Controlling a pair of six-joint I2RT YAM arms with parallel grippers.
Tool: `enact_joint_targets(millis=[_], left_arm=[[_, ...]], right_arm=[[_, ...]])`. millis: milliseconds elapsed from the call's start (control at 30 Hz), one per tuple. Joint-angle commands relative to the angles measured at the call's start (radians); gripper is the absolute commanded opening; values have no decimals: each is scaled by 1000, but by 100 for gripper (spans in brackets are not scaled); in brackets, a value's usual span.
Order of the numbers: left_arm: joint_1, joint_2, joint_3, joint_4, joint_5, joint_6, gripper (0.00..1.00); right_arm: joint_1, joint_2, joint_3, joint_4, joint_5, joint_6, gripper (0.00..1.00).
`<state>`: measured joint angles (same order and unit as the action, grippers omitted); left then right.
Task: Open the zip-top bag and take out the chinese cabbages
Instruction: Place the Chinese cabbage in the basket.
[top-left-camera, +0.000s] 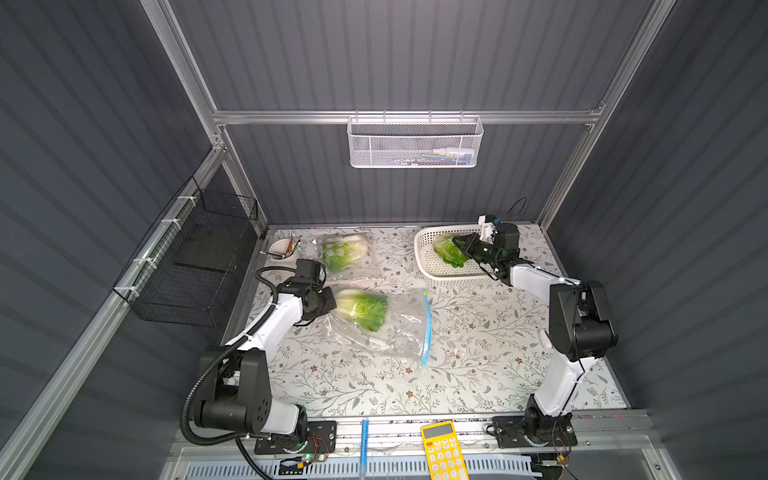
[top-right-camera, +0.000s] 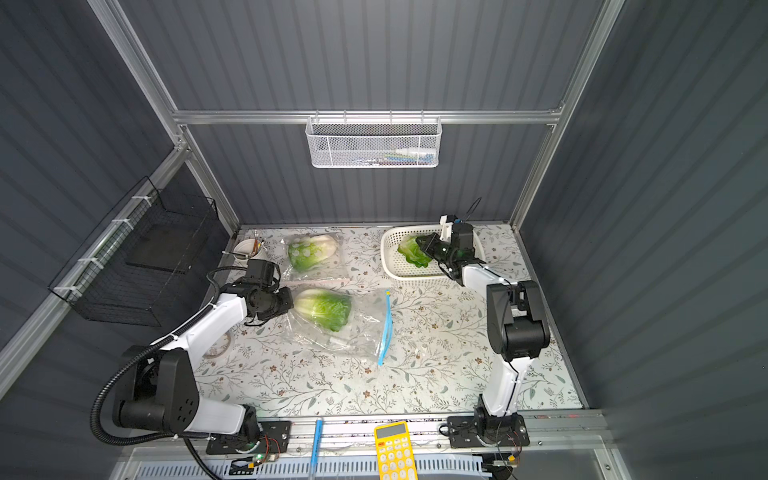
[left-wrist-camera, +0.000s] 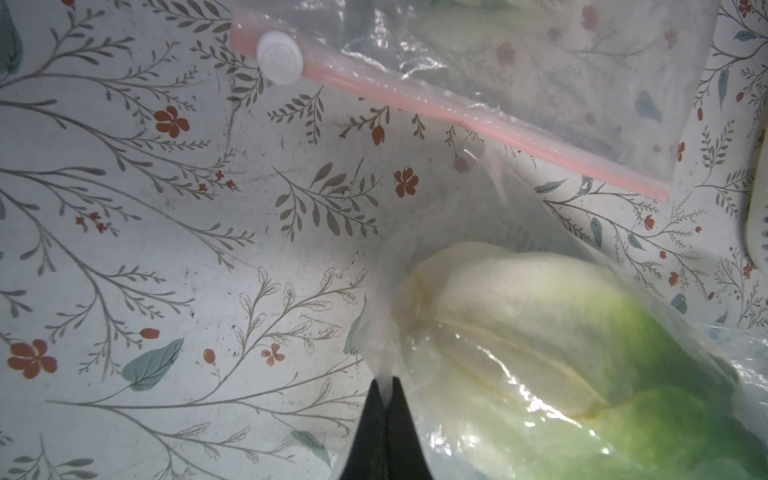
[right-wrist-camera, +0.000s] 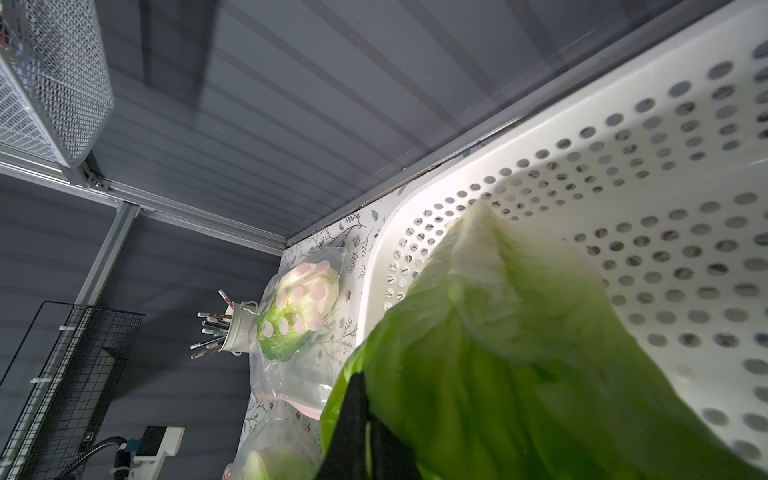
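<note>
Your left gripper (top-left-camera: 326, 305) sits left of centre in both top views. In the left wrist view its jaws (left-wrist-camera: 385, 384) are pinched together on a fold of the blue bag (top-left-camera: 399, 328), at the end away from the blue zip (top-left-camera: 427, 328). You cannot tell from these views whether that zip is open.

The middle cabbage (top-left-camera: 361, 307) lies inside the blue bag at centre frame, with its white base toward the left gripper and its green leaves toward the zip.

Just above it in both top views lies the pink bag (top-left-camera: 361, 270), with the dotted cabbage (top-left-camera: 343, 251) inside. Its pink zip (left-wrist-camera: 457, 116) faces the blue bag, and the two bags lie close together.

Your right gripper (top-left-camera: 459, 241) is at the upper right, over the basket (top-left-camera: 419, 249). Its jaws (right-wrist-camera: 365, 411) are clamped on the green leaves of the third cabbage (top-left-camera: 448, 251), which hangs within the basket's rim, white base pointing away from the gripper. You cannot tell whether it touches the basket floor.

A cup (top-left-camera: 282, 249) of brushes stands left of the pink bag.
</note>
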<state>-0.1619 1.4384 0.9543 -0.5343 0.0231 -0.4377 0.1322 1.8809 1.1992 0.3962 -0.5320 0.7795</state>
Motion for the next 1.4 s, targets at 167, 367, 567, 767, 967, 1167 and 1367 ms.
enact_joint_targets(millis=[167, 367, 567, 767, 967, 1167, 1367], left_arm=[[5, -7, 15, -2, 31, 10, 0], [5, -12, 15, -2, 35, 7, 0], [5, -16, 15, 0, 43, 7, 0], [5, -19, 15, 0, 46, 6, 0], [5, -23, 13, 0, 49, 5, 0], [5, -27, 11, 2, 49, 5, 0], [5, -26, 12, 0, 47, 5, 0]], right_arm=[[35, 0, -18, 12, 50, 15, 14], [49, 1, -39, -1, 64, 26, 23], [61, -2, -61, 1, 60, 37, 23], [74, -10, -71, -2, 33, 54, 34], [84, -4, -79, 21, 8, 79, 30], [89, 20, -72, 61, 4, 110, 4], [101, 41, -61, 109, 32, 125, 0]])
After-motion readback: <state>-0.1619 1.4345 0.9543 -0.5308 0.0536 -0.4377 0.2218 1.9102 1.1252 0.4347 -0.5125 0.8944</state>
